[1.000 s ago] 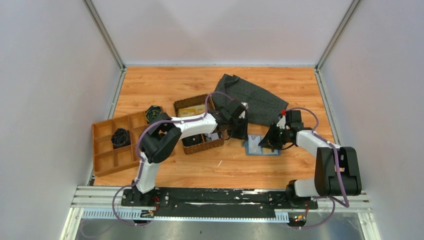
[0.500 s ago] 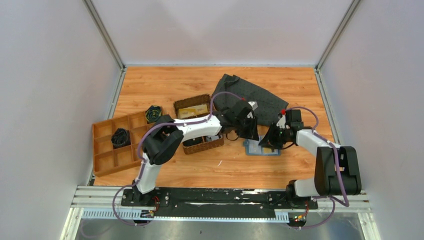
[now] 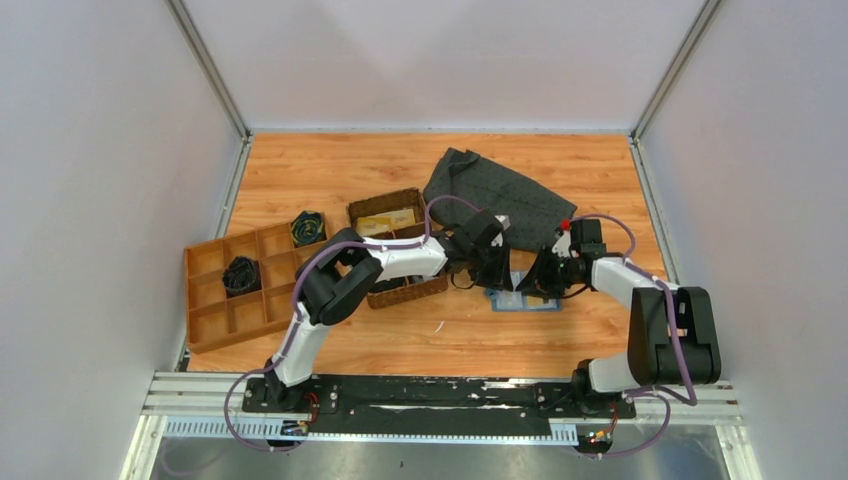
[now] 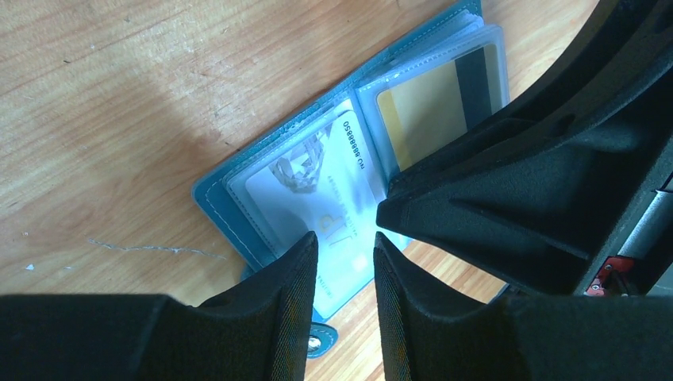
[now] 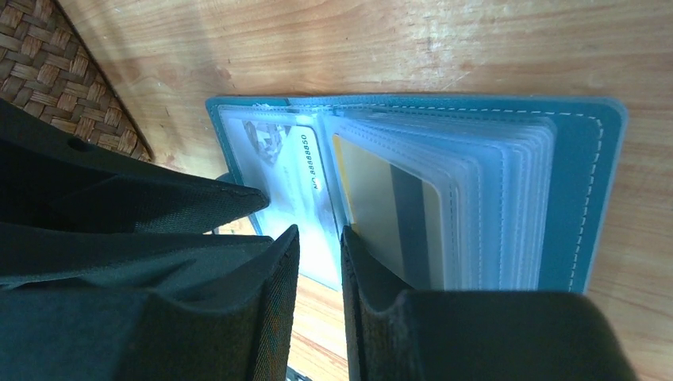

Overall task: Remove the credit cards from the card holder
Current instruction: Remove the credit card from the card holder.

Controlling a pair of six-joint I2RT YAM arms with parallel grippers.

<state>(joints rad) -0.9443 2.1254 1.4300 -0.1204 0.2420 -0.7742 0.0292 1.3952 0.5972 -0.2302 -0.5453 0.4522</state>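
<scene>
Right of tabletop (image 3: 350,170) centre, you have card holder (image 3: 522,292) lying open, sleeves up for access. Credit cards (image 4: 317,171) all sit in clear sleeves, none out. Your left gripper (image 4: 345,262): fingers narrowly apart over pale card (image 5: 298,171), clamping nothing. Your right gripper (image 5: 320,262): same, likely steadying yellow card (image 5: 373,198) page.

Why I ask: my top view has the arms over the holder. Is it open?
Observer: Yes, the holder lies open on the table, clear sleeves up.
Operator: Any cards out?
Observer: None that I see; a white card sits inside one sleeve.
Operator: Others?
Observer: A yellow card with a dark stripe fills the next sleeve.
</scene>
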